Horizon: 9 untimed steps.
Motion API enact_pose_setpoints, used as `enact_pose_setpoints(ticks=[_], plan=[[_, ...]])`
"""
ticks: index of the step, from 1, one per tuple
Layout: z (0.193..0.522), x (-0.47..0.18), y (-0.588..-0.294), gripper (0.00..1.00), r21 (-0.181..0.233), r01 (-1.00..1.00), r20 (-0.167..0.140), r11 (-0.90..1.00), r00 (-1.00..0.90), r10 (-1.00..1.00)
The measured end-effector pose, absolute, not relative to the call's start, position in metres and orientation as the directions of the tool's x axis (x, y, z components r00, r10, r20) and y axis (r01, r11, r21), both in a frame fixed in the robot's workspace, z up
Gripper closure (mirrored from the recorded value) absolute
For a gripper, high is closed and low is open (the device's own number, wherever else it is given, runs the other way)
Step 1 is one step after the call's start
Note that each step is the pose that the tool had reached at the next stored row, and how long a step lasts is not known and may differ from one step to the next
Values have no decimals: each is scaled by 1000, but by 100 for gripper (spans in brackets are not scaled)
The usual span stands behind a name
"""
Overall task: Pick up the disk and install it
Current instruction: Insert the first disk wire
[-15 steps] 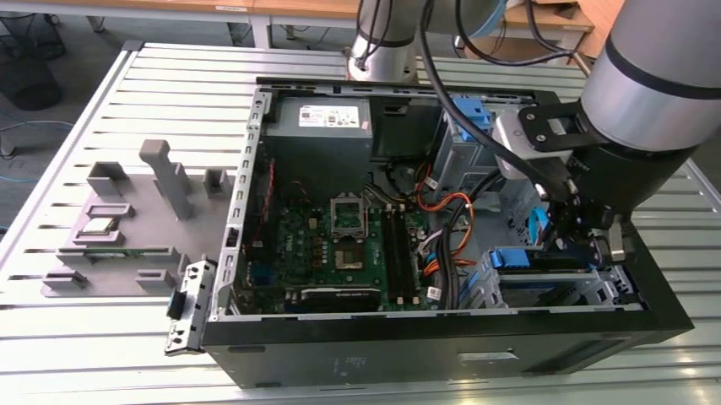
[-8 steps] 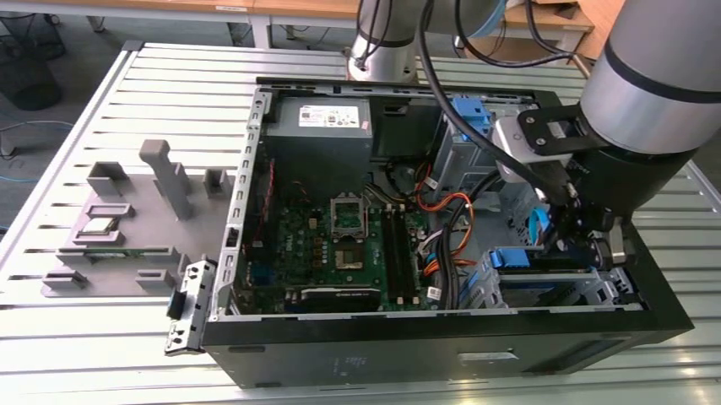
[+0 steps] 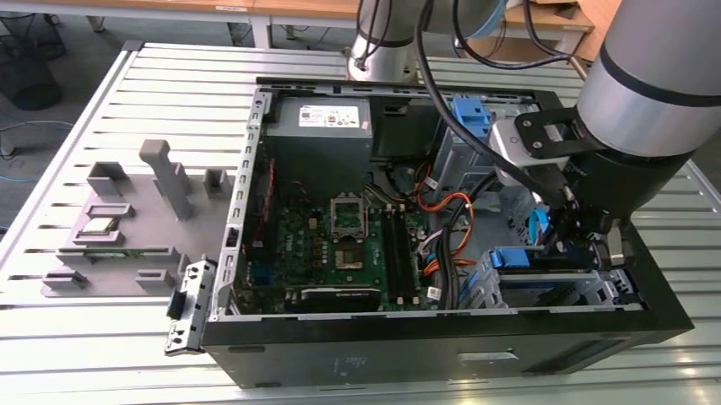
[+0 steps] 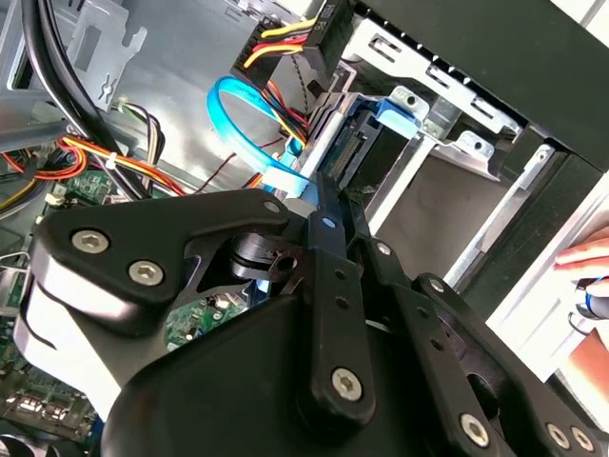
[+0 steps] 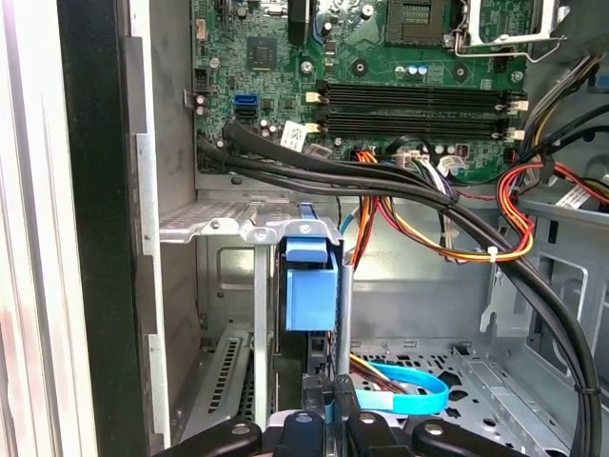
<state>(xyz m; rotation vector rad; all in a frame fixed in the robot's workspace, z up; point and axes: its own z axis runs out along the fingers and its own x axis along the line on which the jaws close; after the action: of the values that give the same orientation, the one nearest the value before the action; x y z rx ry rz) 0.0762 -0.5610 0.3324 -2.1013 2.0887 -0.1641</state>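
Note:
The disk [image 5: 311,286] stands on edge in the metal drive cage [image 5: 224,224] at the corner of the open computer case [image 3: 372,354]; its blue caddy tab faces up. In the exterior view the disk [image 3: 528,257] sits in the cage on that view's right, directly under the arm. My gripper [image 5: 326,402] hangs low over the cage with its fingers together, tips right at the disk's near edge and most likely something thin between them. In the second wrist view the gripper [image 4: 320,186] points at the blue-framed disk [image 4: 379,129].
A black cable bundle [image 5: 381,181] and orange wires cross beside the cage. A blue flat cable [image 4: 238,119] loops close to the fingertips. The motherboard [image 3: 338,228], grey power supply [image 3: 321,118] and bare blue bracket [image 3: 471,114] lie inside. A hand [image 4: 585,262] is outside the case.

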Motion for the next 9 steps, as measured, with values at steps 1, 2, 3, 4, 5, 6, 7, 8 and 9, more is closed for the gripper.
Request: enact_pose_setpoints(ticks=[1,2,3,4,5,6,7,8,9], plan=[[332,76,-561,84,-200,-980,-44,-2,11,-999],[332,76,-561,84,-200,-980,-45,-2,11,-999],[332,76,-561,84,-201,-980,-45,-2,11,-999],[332,75,-561,84,-201,-980,-45,-2,11,-999],[332,75,-561,84,-201,-980,-45,-2,11,-999],[332,75,-561,84,-202,-979,-45,-2,11,-999],[332,75,-561,84,-202,-979,-45,-2,11,-999],[332,75,-561,84,-202,-979,-45,-2,11,-999],[332,75,-561,84,-203,-979,-45,-2,11,-999]])
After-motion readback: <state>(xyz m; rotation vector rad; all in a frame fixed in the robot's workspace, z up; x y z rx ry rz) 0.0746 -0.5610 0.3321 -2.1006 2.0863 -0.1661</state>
